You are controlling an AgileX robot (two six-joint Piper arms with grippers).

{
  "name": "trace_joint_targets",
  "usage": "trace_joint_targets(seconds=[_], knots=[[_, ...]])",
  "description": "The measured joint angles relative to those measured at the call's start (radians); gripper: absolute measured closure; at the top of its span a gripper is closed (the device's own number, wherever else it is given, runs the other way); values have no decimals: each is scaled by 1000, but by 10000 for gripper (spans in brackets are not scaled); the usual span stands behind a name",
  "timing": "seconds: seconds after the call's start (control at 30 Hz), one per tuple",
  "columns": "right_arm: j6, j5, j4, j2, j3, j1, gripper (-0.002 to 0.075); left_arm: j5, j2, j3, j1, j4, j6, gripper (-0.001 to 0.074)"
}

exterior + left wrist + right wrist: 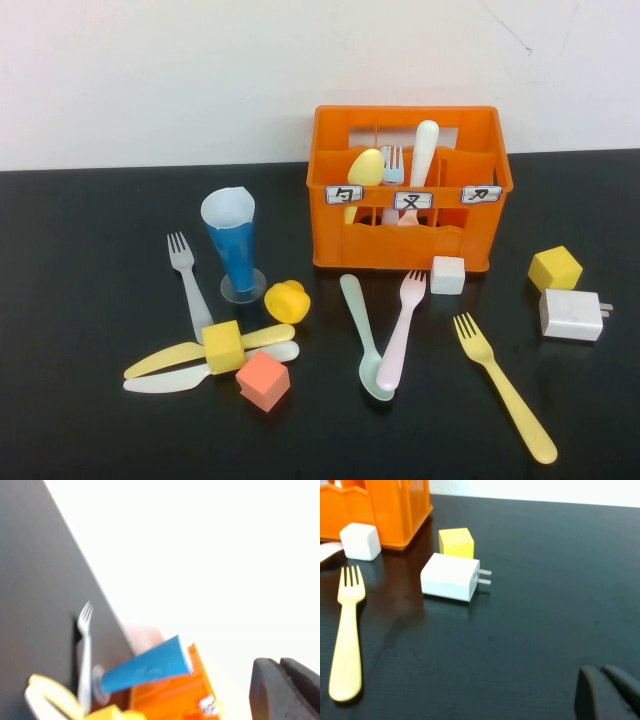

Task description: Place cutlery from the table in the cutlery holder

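Observation:
The orange cutlery holder (410,185) stands at the back of the black table (80,420) and holds a yellow spoon (366,168), a pale fork (393,165) and a white handle (424,150). Flat on the table lie a grey fork (187,285), a yellow knife (165,358), a white knife (170,378), a mint spoon (364,340), a pink fork (402,330) and a yellow fork (505,385). Neither arm shows in the high view. My left gripper (280,680) is shut and empty, raised off the table's left side. My right gripper (602,690) is shut and empty, raised over bare table right of the yellow fork (347,635).
A blue cup (234,245) stands beside the grey fork. A yellow cube (223,346) rests on the two knives, an orange cube (263,380) just in front. A white cube (447,274) sits in front of the holder, another yellow cube (555,268) and a white charger plug (572,314) to its right.

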Motion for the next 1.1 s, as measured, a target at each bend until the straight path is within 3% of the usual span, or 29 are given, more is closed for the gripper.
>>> trace_joint_targets(seconds=[0.17,0.33,0.6,0.9,1.03,1.1], knots=[[0,0,0,0,0,0,729,-24,0,0,0,11,35,736],[0,0,0,0,0,0,729,236,54,-168,0,138,187,736],[0,0,0,0,0,0,729,755,448,-599,0,574,375,736],[0,0,0,0,0,0,729,974,877,-906,-5,644,562,736],[0,0,0,0,0,0,729,993,1026,-971,-92,676,566,736],[0,0,0,0,0,0,729,986,1102,-989,-174,725,547,736]])
